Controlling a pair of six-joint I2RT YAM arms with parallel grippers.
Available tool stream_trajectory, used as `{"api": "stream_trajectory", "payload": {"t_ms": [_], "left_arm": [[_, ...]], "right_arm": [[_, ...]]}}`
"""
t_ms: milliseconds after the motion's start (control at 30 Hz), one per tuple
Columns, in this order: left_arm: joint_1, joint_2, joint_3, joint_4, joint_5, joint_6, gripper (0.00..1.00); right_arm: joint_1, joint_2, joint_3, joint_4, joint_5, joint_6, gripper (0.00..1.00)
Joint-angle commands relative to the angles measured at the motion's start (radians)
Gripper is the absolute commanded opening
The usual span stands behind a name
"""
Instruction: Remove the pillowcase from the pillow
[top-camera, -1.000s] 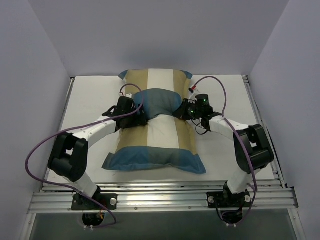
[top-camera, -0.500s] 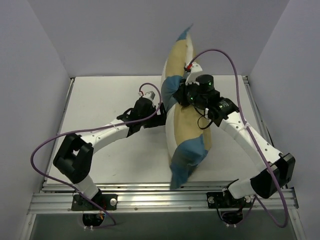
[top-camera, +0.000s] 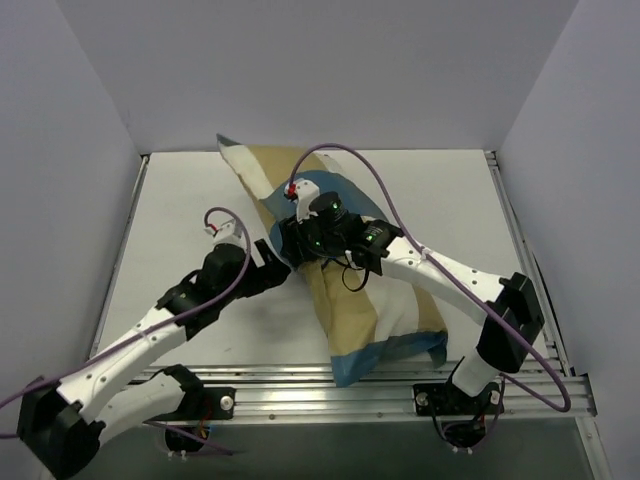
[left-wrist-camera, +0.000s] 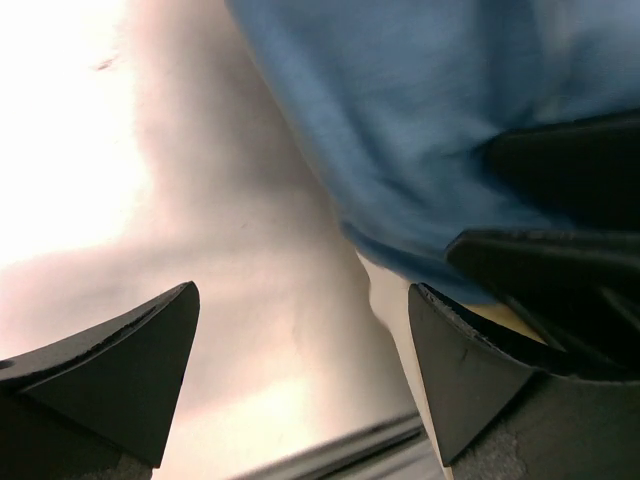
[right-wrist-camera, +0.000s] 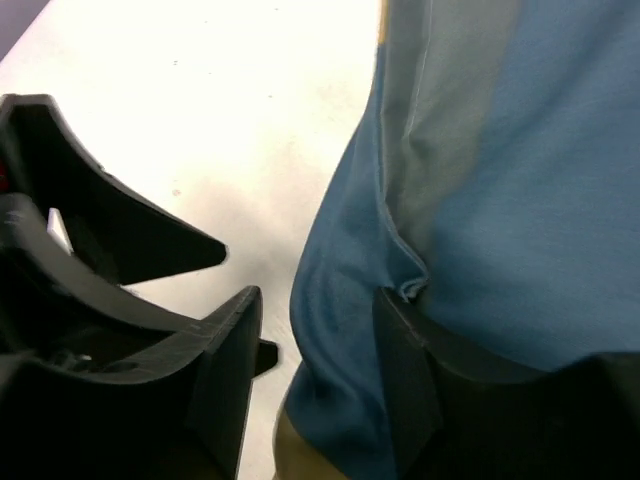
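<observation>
The pillowcase (top-camera: 375, 300), in blue, tan and white blocks, is slantwise above the table from the back left to the front right. The pillow is hidden inside it. My right gripper (top-camera: 293, 243) hovers at its left edge near the middle. In the right wrist view its jaws (right-wrist-camera: 320, 300) stand open around a fold of blue pillowcase cloth (right-wrist-camera: 500, 200), with a gap at the left finger. My left gripper (top-camera: 270, 260) sits just left of it, well above the table. Its jaws (left-wrist-camera: 302, 290) are wide open and empty, with the blue cloth (left-wrist-camera: 400, 120) beyond the right finger.
The white table (top-camera: 180, 200) is walled in by grey panels on three sides. An aluminium rail (top-camera: 320, 395) runs along the front edge. Purple cables (top-camera: 350, 165) loop above both arms. The two grippers are nearly touching.
The cased pillow, lifted and swung upright half a second ago, is now coming down slantwise. My right gripper has opened and let the blue cloth go. The left arm drew back toward the near left.
</observation>
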Motion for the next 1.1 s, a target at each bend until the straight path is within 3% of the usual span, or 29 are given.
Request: {"api": "stream_trajectory", "payload": {"t_ms": [0, 100, 267, 500, 633, 900, 1067], "left_arm": [[0.004, -0.176, -0.001, -0.219, -0.073, -0.001, 0.94], [0.012, -0.279, 0.038, -0.345, -0.107, 0.018, 0.94], [0.026, -0.273, 0.122, -0.393, -0.142, 0.079, 0.94], [0.113, 0.013, 0.335, -0.287, -0.023, 0.303, 0.94], [0.205, 0.257, 0.511, -0.205, 0.074, 0.389, 0.94], [0.302, 0.679, 0.983, -0.189, 0.067, 0.564, 0.94], [0.333, 0.831, 1.006, -0.218, 0.014, 0.547, 0.94]], "right_arm": [[0.002, -0.092, 0.065, -0.024, 0.056, -0.004, 0.52], [0.011, -0.159, 0.074, -0.051, 0.087, 0.011, 0.72], [0.013, -0.292, 0.025, -0.097, 0.155, 0.045, 0.86], [0.005, -0.431, -0.136, -0.238, 0.322, 0.163, 0.88], [0.004, -0.536, -0.263, -0.294, 0.297, 0.24, 0.87], [0.016, -0.641, -0.373, -0.448, 0.198, 0.372, 0.86], [0.014, -0.604, -0.418, -0.469, 0.185, 0.361, 0.89]]}}
